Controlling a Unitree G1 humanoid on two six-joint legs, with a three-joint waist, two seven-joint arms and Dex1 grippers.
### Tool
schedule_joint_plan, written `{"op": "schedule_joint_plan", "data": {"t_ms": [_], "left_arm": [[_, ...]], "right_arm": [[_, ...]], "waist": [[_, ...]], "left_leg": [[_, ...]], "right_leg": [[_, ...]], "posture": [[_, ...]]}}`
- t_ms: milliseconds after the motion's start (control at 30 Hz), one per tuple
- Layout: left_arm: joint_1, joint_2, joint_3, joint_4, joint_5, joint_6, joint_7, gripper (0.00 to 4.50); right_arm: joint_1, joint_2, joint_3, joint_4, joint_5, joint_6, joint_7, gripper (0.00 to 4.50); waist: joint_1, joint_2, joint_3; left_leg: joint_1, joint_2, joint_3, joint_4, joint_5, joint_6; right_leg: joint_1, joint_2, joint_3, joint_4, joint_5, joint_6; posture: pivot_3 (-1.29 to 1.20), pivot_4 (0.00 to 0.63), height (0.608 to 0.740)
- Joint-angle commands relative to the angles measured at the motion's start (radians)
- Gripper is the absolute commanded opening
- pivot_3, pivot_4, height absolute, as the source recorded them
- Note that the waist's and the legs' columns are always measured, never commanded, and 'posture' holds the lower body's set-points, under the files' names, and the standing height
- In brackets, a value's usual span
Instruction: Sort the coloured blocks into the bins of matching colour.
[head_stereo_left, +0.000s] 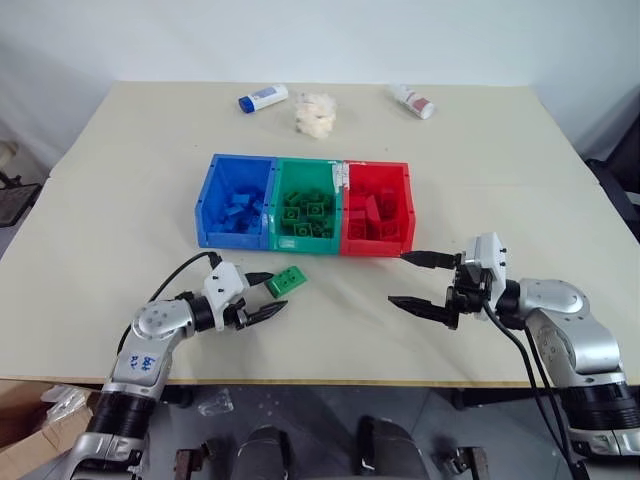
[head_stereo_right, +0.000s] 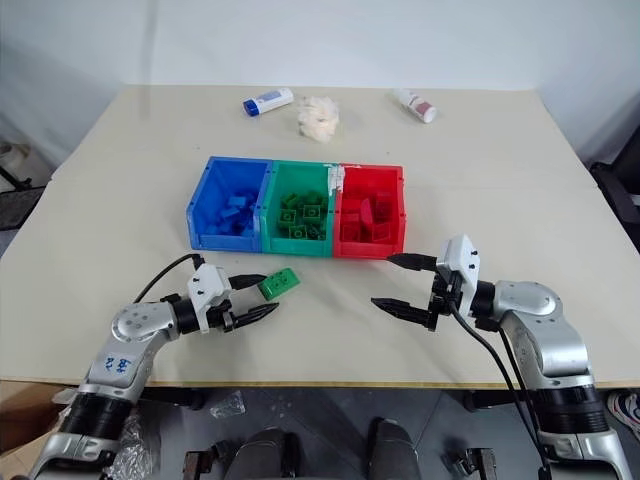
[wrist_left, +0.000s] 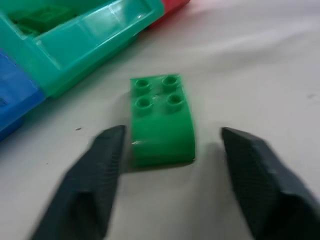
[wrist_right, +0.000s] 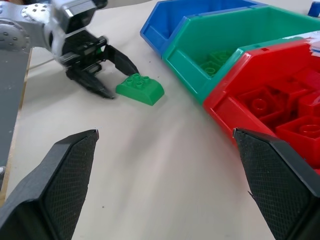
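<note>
Green block (wrist_left: 161, 120): lies on the surface just in front of the green bin, toward the near edge, studs up.
Left tool (head_stereo_left: 268, 296): fingers apart either side of the block; one almost touches it, the other stands off; contact hard to make out.
Green bin (head_stereo_left: 279, 202): middle of the joined row, holds green bricks, partly hidden by its walls.
Right tool (head_stereo_left: 418, 282): fingers wide apart, holding nothing, near the red bin (head_stereo_left: 404, 208).
Blue bin (head_stereo_left: 208, 200): leftmost.

Robot arms, seen from the head camera.
Silver-grey shells, black joint collars, white wrist blocks, black cables; the left arm (head_stereo_left: 150, 345) bears blue handwritten marks.
</note>
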Motion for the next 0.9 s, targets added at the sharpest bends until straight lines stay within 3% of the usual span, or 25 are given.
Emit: {"op": "schedule_joint_plan", "data": {"t_ms": [33,100,300,533,833,900], "left_arm": [[-0.025,-0.003,-0.01,0.022,0.01,-0.026,-0.014,1.93],[-0.034,-0.006,-0.012,0.035,0.0,-0.034,-0.034,1.43],[-0.052,-0.028,-0.016,-0.026,-0.049,0.002,-0.08,1.43],[-0.148,-0.077,0.026,-0.101,-0.084,0.126,0.023,1.43],[-0.434,-0.133,0.022,0.168,-0.007,0.057,0.108,1.43],[-0.495,-0.146,0.022,0.271,0.026,0.016,0.144,2.17]], "right_arm": [[0.018,-0.017,-0.045,-0.048,0.017,-0.011,-0.013,4.5],[0.027,-0.016,-0.053,-0.052,0.017,-0.012,-0.019,4.5],[0.048,-0.013,-0.068,-0.052,0.016,-0.026,-0.028,4.5],[0.089,-0.016,-0.09,-0.059,0.018,-0.047,-0.038,4.5],[0.108,-0.009,-0.098,-0.064,0.015,-0.063,-0.05,4.5],[0.113,-0.007,-0.098,-0.068,0.016,-0.065,-0.053,4.5]], "waist": [[-0.001,0.0,0.0],[-0.001,0.0,0.0],[-0.002,0.0,0.0],[0.002,0.0,0.0],[0.001,-0.001,0.0],[0.0,-0.001,0.0]], "left_leg": [[0.0,0.0,0.0,0.0,0.0,0.0],[0.0,0.0,0.0,0.0,0.0,0.0],[0.0,0.0,0.0,0.0,0.0,0.0],[0.0,0.0,-0.001,0.001,0.0,0.0],[0.0,-0.001,-0.001,0.001,0.001,0.0],[0.0,-0.001,-0.001,0.001,0.001,0.0]], "right_leg": [[0.0,0.0,0.0,0.0,0.0,0.0],[0.0,0.0,0.0,0.0,0.0,0.0],[0.0,0.0,0.0,0.0,0.0,0.0],[0.001,0.0,0.0,0.0,0.0,0.0],[0.001,0.0,0.0,0.0,0.0,0.001],[0.001,0.0,0.0,-0.001,0.0,0.001]], "posture": [[0.0,0.15,0.74],[0.0,0.15,0.74],[0.0,0.15,0.74],[0.0,0.15,0.74],[0.0,0.15,0.74],[0.0,0.15,0.74]]}}
